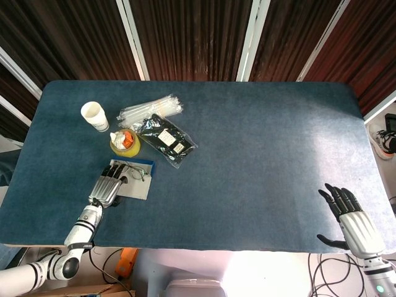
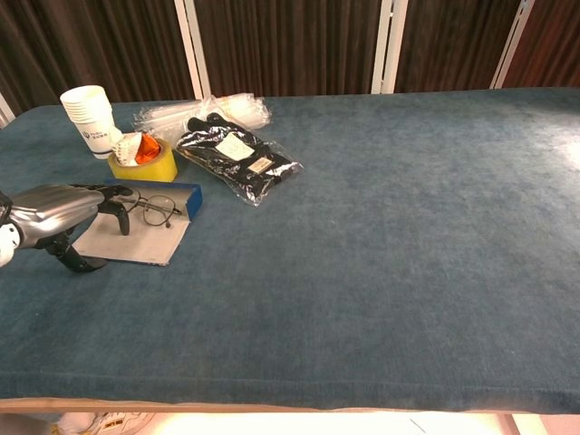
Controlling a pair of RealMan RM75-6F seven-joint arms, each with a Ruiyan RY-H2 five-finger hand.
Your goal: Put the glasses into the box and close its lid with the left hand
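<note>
the left hand [image 2: 56, 210] is hovering at the left edge of the frame, fingers stretched toward the glasses [image 2: 151, 210], holding nothing. the glasses are lying on the open box [image 2: 136, 237]. the right hand [image 1: 351, 221] is hovering spread and empty, lower right.

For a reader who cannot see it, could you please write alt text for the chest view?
The robot's left hand reaches in from the left edge, fingertips at a pair of glasses lying on an open blue box on a blue table. Behind them sit paper cups, a yellow tape roll and plastic-wrapped packets.
</note>
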